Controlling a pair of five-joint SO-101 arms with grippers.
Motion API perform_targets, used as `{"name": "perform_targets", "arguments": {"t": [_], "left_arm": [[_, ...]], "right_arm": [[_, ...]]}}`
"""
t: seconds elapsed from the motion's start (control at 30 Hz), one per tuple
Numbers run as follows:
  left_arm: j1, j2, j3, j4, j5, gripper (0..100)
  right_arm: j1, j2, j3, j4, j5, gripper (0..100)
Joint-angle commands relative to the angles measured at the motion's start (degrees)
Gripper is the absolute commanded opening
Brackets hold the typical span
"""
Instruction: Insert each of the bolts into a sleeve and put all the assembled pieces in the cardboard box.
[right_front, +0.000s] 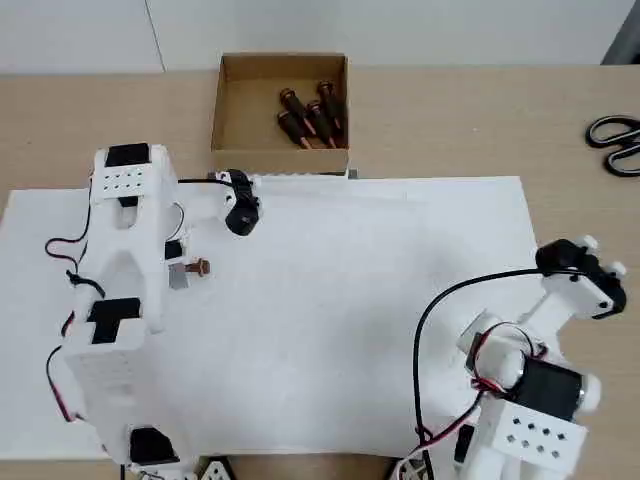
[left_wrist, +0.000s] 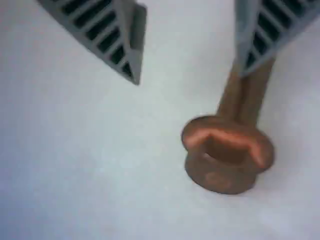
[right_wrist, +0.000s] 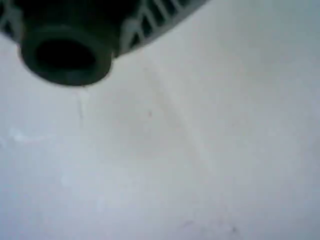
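1. Wood-grain table (right_front: 450, 110) is seen from above, with a white sheet (right_front: 380, 300) laid over most of it and a pale wall met at its far edge.
2. Several things are hidden or cut off. The scissors (right_front: 615, 145) are cropped by the frame edge. In the high view the fingers of the right arm (right_front: 540, 400) are covered by the arm's own body. In the left wrist view the bolt's shank is partly covered by one finger (left_wrist: 260, 30).
3. The left gripper (left_wrist: 190, 72) is seen with its jaws spread wide and nothing clamped. The bolt (left_wrist: 227, 155) lies on the sheet beside that finger, its shank running under the tip. Whether the two touch cannot be told.
4. The right gripper (right_wrist: 70, 20) is seen closed around a sleeve (right_wrist: 65, 60). The sleeve's open end is turned to the camera and the rest of its length is hidden.
5. Counted: two arms, one loose bolt, one gripped sleeve, one pair of scissors and one cardboard box (right_front: 230, 110). The box stands on the table at the sheet's far edge. Four assembled pieces (right_front: 310, 118) appear to lie in it, on the side nearer the scissors. They are packed so closely that the count is not certain.
6. The bolt is copper-coloured, with a round flanged head and a recess in its top. The sleeve is dark and tubular. The fingers are grey, ribbed and tapered. The left arm (right_front: 125, 260) and the right arm are of white plastic with black motors and thin cables. The box is brown, rectangular and open-topped.
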Motion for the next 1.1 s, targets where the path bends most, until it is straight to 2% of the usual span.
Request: {"name": "perform_targets", "arguments": {"t": [0.0, 0.23, 0.63, 0.83, 1.07], "left_arm": [[0.09, 2.11, -4.35, 1.58, -3.08, 12], [0.44, 7.65, -10.68, 1.58, -2.99, 12], [3.25, 8.26, -8.31, 1.58, -2.81, 12], [4.22, 8.18, -2.68, 1.58, -2.81, 1], [3.87, 8.18, -2.15, 1.58, -2.81, 1]], "right_arm": [[0.48, 0.31, -0.18, -1.1, -0.44, 0.3], [0.57, 0.31, -0.18, -1.1, -0.44, 0.3], [0.57, 0.31, -0.18, -1.1, -0.44, 0.3], [0.57, 0.22, -0.18, -1.1, -0.44, 0.3], [0.48, -0.04, -0.18, -1.1, -0.44, 0.3]]}}
